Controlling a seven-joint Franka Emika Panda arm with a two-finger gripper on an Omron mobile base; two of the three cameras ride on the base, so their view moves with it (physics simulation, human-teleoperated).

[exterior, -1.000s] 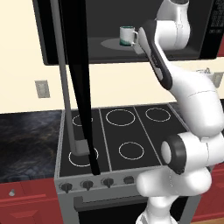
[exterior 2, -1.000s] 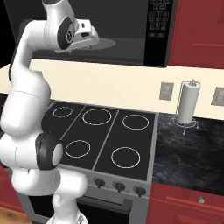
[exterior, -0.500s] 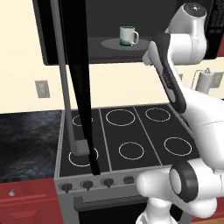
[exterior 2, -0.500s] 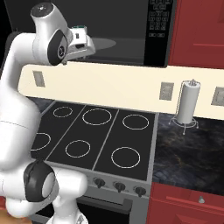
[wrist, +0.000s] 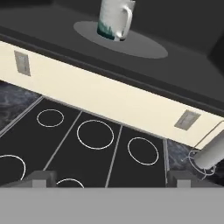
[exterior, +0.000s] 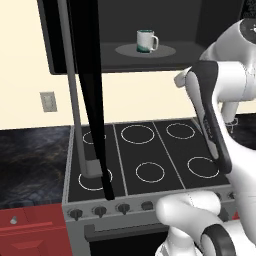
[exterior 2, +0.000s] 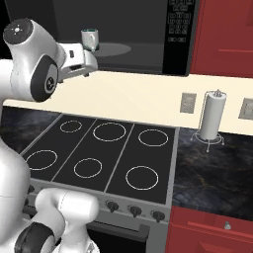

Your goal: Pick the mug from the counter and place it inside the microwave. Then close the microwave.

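Observation:
The white mug [exterior: 146,41] with a teal band around its lower outside stands upright on the round grey turntable [exterior: 165,50] inside the microwave [exterior: 212,25]. In the hand view the mug [wrist: 113,19] is at the top, handle to the right. My gripper [wrist: 111,180] is open, fingertips [wrist: 41,177] wide apart with nothing between them. It hovers in front of and below the cavity, apart from the mug. From the right base view the gripper [exterior 2: 93,63] sits just below and left of the mug [exterior 2: 90,39]. The microwave door [exterior: 87,90] hangs wide open over the stove.
The door's long grey bar handle [exterior: 74,100] reaches down over the stovetop's [exterior: 150,150] left burners. Black marbled counter [exterior 2: 212,163] lies right of the stove with a paper towel holder [exterior 2: 211,118] on it. Red drawers [exterior 2: 207,232] sit below, and the button panel [exterior 2: 178,29] faces forward.
My arm has drawn back out of the microwave cavity, away from the mug and lower. The mug stays on the turntable. The gripper has stayed open.

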